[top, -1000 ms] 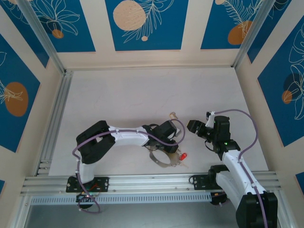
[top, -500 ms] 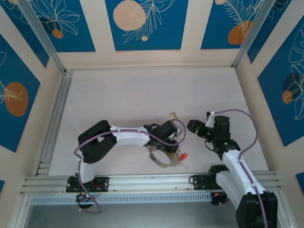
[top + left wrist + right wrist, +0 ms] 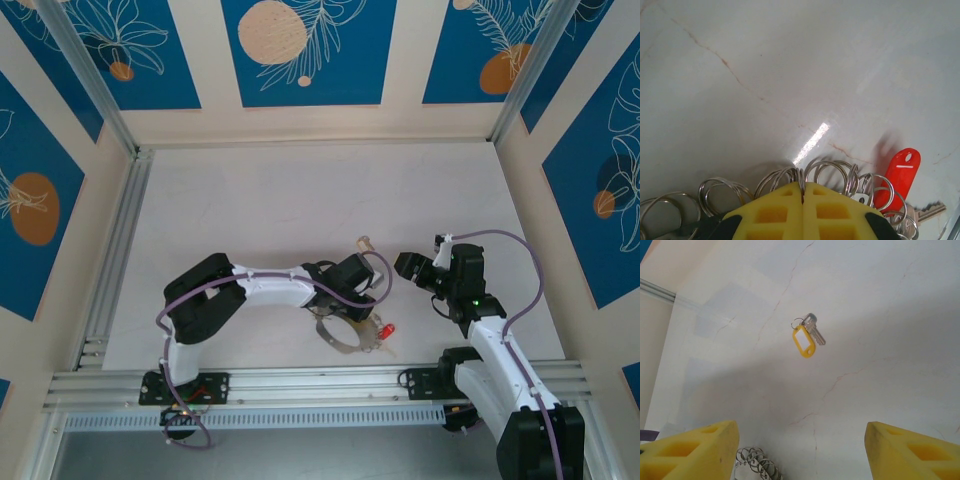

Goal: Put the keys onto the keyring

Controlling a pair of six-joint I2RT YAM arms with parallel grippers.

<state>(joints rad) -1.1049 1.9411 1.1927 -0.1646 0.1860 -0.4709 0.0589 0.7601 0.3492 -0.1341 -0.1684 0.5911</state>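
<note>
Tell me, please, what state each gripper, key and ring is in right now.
left gripper: shut, pinching one of the small rings.
right gripper: open, empty.
keyring: lying on the table beneath the left gripper.
yellow-tagged key: loose on the table, apart from the rings.
red tag: tilted up off the table beside the small rings.

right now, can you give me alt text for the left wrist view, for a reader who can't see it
The left gripper, yellow-tipped, is shut, its tips meeting at a row of small silver rings lying on a pale, veined table. A red tag and a silver key lie to the right of the rings.
</note>
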